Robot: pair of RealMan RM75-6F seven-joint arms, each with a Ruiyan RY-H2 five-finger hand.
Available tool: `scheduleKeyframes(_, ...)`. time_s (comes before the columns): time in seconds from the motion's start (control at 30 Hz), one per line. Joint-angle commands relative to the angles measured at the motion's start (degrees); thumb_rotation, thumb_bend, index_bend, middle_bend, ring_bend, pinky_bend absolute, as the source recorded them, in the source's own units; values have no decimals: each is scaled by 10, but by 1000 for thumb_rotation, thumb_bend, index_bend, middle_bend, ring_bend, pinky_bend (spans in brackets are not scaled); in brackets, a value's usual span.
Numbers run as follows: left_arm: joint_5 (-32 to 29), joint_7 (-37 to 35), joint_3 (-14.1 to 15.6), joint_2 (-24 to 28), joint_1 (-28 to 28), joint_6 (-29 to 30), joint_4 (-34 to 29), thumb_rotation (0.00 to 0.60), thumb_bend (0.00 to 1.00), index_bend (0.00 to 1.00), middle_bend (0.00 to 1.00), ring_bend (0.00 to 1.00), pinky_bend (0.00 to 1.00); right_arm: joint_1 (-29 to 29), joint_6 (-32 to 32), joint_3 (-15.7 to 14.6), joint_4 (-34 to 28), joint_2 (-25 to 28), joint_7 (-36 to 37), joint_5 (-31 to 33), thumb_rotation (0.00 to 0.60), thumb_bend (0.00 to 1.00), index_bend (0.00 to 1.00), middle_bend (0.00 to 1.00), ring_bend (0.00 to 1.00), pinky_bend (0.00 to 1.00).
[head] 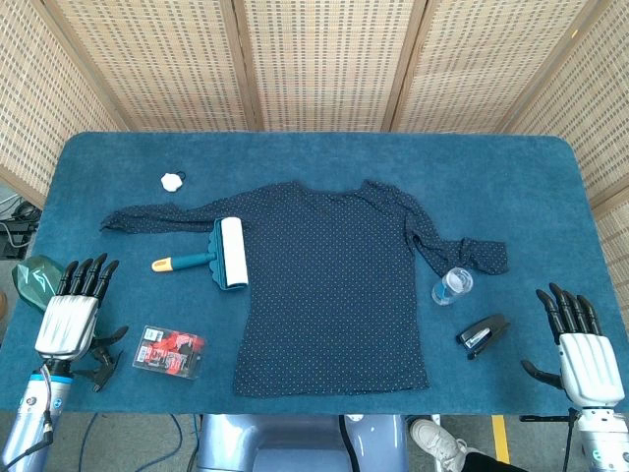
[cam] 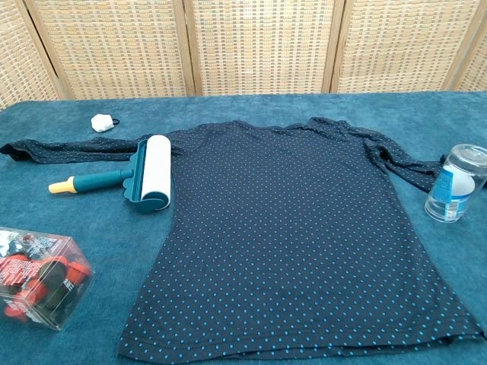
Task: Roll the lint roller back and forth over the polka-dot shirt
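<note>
Teal lint roller (head: pixel 224 254) lies seemingly overlapping polka-dot shirt (head: pixel 334 285) edge

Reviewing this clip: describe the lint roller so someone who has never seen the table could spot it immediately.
Start at the polka-dot shirt spread flat on the blue table. At the shirt's left edge, just below the outstretched sleeve, lies the lint roller. Its white drum in a teal frame, with a yellow-tipped handle pointing left, is unlike anything nearby.
</note>
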Motion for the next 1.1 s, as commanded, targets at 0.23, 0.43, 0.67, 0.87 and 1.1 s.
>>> scheduleKeyframes(0.23, 6, 2, 2, 2, 3, 7, -5, 600, 187, 0, 0, 0, 0, -3, 8, 0, -3, 5, 8, -6, 600, 66, 0, 0, 0, 0)
scheduleKeyframes(0.43, 3, -1, 0, 2, 2, 4, -3, 600, 187, 0, 0, 0, 0, -2, 7, 1, -4, 4, 5, -4, 600, 67, 0, 0, 0, 0)
scheduleKeyframes(0.67, 1, -1, -1, 2, 1, 3, -3, 600, 187, 0, 0, 0, 0, -2, 6, 1, -4, 4, 5, -4, 600, 66, 0, 0, 0, 0)
scheduleKeyframes(0.87, 6, 4, 1, 2, 3, 6, -6, 600, 186, 0, 0, 0, 0, -3, 8, 1, -4, 7, 10, -5, 600, 67, 0, 0, 0, 0)
scheduleKeyframes(1.1, 1, 3, -5, 3, 1, 7, -12, 600, 186, 0, 0, 0, 0, -3, 6, 3, -2, 9, 18, 1, 600, 67, 0, 0, 0, 0)
